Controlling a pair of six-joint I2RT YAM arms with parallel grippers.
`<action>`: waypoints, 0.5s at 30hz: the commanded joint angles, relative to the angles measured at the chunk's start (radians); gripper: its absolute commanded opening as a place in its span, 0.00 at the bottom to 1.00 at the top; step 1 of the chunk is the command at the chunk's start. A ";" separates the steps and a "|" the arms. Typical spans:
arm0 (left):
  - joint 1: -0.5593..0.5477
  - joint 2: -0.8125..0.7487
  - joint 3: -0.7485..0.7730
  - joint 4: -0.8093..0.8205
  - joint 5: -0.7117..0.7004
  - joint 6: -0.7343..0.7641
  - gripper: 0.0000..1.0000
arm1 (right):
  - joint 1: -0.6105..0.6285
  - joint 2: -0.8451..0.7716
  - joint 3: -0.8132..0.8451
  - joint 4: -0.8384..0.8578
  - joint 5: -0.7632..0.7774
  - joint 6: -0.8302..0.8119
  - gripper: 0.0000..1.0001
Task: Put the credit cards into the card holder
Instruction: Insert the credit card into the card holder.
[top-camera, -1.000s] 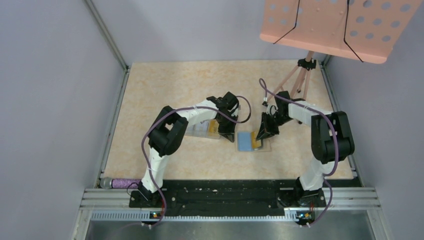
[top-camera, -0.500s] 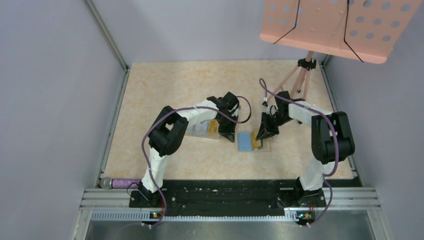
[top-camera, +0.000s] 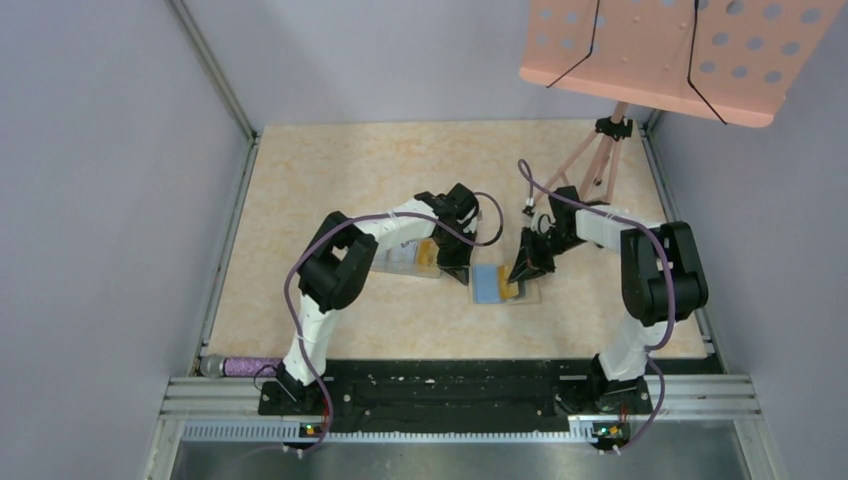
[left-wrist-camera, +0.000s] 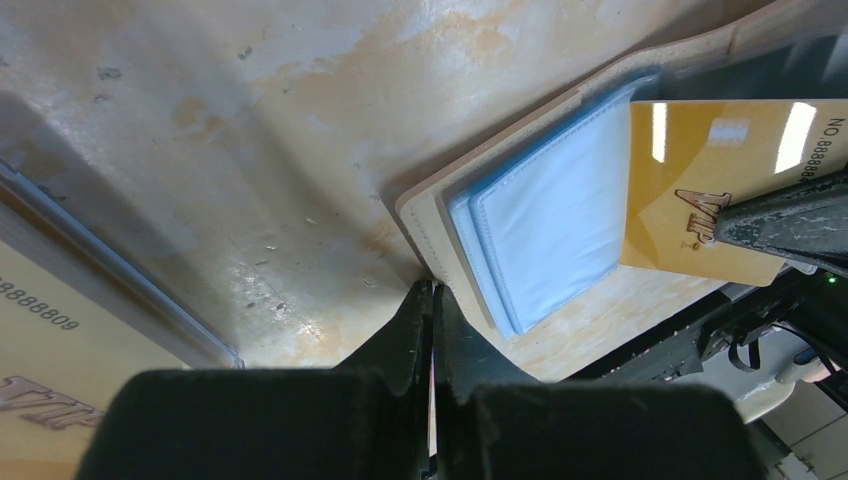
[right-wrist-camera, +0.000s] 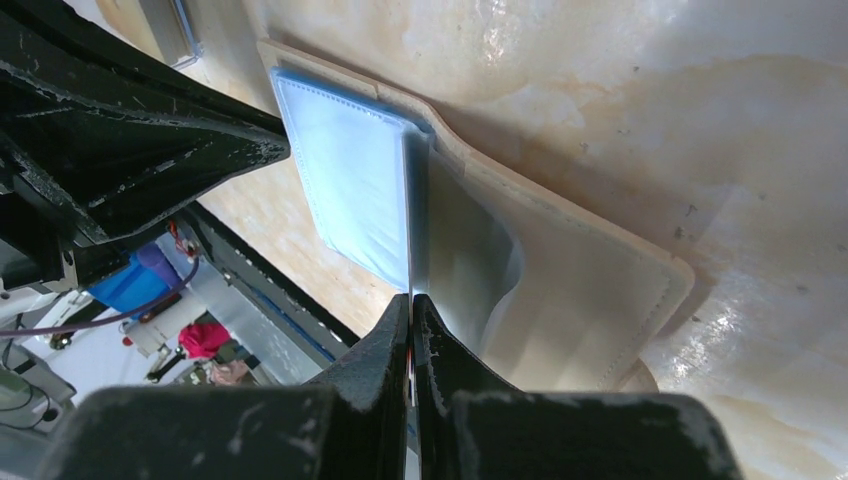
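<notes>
The tan card holder (top-camera: 530, 293) lies open on the table, blue-grey lining (top-camera: 487, 284) up. It also shows in the left wrist view (left-wrist-camera: 600, 330) and the right wrist view (right-wrist-camera: 590, 300). My right gripper (top-camera: 520, 272) is shut on a yellow-orange credit card (left-wrist-camera: 690, 190) and holds it tilted, its lower edge at the lining's pocket. The right wrist view shows this card edge-on (right-wrist-camera: 410, 220). My left gripper (left-wrist-camera: 432, 288) is shut, its tips touching the holder's left edge. Another yellow card (left-wrist-camera: 40, 370) lies under clear plastic to the left.
A clear plastic case (top-camera: 405, 258) with cards sits under the left arm. A pink perforated board (top-camera: 670, 50) on a tripod (top-camera: 600, 165) stands at the back right. A purple object (top-camera: 240, 366) lies by the near left rail. Grey walls close in both sides.
My right gripper has shifted slightly left with the yellow card. The left arm has not visibly moved.
</notes>
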 joint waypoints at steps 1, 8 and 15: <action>-0.004 0.016 0.030 0.009 0.010 0.007 0.00 | -0.010 0.018 -0.011 0.041 -0.039 0.007 0.00; -0.004 0.025 0.035 0.008 0.013 0.007 0.00 | -0.009 0.025 -0.018 0.044 -0.040 0.007 0.00; -0.005 0.026 0.036 0.009 0.016 0.009 0.00 | -0.009 0.040 -0.012 0.034 0.017 0.006 0.00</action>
